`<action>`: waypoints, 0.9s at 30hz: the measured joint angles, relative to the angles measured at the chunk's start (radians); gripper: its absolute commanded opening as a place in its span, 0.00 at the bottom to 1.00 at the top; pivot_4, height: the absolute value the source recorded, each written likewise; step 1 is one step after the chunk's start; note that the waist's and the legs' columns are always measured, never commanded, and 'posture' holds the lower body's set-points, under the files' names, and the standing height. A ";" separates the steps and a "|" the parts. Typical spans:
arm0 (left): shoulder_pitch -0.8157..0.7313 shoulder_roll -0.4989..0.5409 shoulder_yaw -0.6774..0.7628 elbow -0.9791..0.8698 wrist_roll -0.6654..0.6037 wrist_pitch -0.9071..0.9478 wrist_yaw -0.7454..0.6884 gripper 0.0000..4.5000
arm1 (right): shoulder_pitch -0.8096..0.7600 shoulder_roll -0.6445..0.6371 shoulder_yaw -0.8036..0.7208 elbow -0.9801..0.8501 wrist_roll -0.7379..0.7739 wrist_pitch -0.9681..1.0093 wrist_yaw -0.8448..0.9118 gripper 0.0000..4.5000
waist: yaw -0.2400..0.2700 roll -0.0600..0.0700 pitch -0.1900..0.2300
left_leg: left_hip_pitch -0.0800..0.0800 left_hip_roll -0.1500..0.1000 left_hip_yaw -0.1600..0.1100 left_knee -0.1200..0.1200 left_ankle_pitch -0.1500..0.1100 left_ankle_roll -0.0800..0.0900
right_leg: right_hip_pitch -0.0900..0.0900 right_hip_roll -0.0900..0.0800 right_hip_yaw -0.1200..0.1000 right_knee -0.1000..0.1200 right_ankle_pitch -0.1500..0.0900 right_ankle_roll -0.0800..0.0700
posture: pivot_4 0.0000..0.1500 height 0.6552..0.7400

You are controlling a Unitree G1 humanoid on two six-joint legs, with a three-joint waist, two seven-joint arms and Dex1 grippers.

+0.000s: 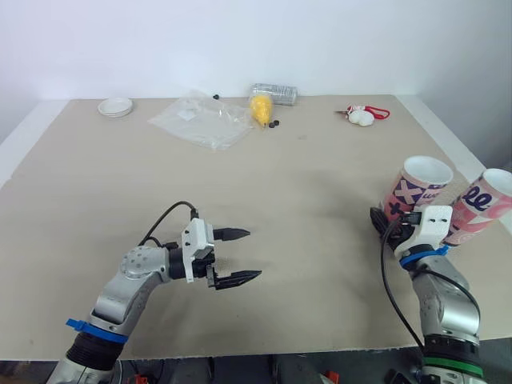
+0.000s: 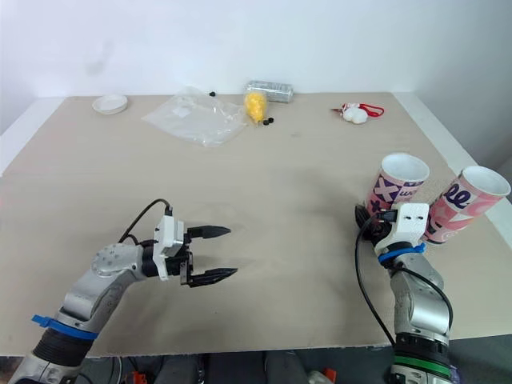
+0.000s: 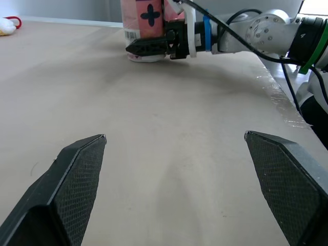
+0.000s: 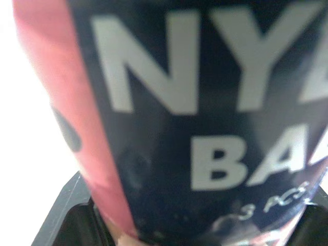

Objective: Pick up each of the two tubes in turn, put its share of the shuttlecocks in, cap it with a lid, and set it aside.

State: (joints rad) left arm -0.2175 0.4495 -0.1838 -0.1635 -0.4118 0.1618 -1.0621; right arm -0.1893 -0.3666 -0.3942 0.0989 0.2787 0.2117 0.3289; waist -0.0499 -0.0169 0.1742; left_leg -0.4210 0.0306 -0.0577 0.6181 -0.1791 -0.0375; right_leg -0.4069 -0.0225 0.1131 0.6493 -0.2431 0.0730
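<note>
Two pink printed tubes with open tops stand at the table's right edge, a nearer one (image 1: 416, 188) and one further right (image 1: 484, 204). My right gripper (image 1: 378, 219) is at the base of the nearer tube (image 4: 195, 128), which sits between its fingers and presses close against the wrist camera. From the left wrist, one right finger (image 3: 154, 47) crosses in front of that tube's foot (image 3: 146, 20). My left gripper (image 1: 253, 254) hovers low over bare table at front left, open and holding nothing. A yellow shuttlecock-like object (image 1: 260, 108) lies at the back.
A crumpled clear plastic bag (image 1: 200, 120) and a clear packet (image 1: 274, 94) lie at the back centre. A stack of white round lids (image 1: 116, 106) sits back left. A white and red object (image 1: 364, 117) rests back right. The table's right edge (image 1: 448, 144) runs close behind the tubes.
</note>
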 measured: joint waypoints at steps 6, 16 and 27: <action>-0.004 0.001 0.000 0.000 0.000 0.011 0.000 1.00 | -0.013 0.005 -0.002 0.021 0.026 0.001 -0.021 0.66 | 0.001 0.000 0.000 | 0.000 0.000 0.000 0.001 0.000 0.000 | 0.001 0.000 0.000 0.000 0.000 -0.001 | 1.00 1.00; -0.015 0.003 -0.001 0.009 0.005 0.011 -0.008 1.00 | 0.027 0.001 0.008 -0.024 0.055 0.041 -0.001 0.98 | 0.001 0.000 0.000 | 0.000 0.000 0.000 0.000 0.000 0.000 | 0.001 0.000 0.000 0.000 -0.001 -0.001 | 1.00 1.00; -0.035 0.000 -0.007 0.052 0.020 0.003 -0.020 1.00 | 0.210 -0.029 0.001 -0.255 0.109 0.175 0.002 0.98 | 0.003 0.001 -0.001 | 0.000 0.000 -0.001 0.001 0.000 0.000 | 0.001 0.000 0.000 0.000 -0.002 -0.001 | 1.00 1.00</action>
State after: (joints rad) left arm -0.2526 0.4499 -0.1911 -0.1119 -0.3914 0.1646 -1.0820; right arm 0.0210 -0.3957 -0.3934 -0.1564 0.3873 0.3862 0.3305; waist -0.0473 -0.0155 0.1733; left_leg -0.4213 0.0304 -0.0584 0.6186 -0.1791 -0.0375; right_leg -0.4062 -0.0225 0.1132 0.6492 -0.2448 0.0722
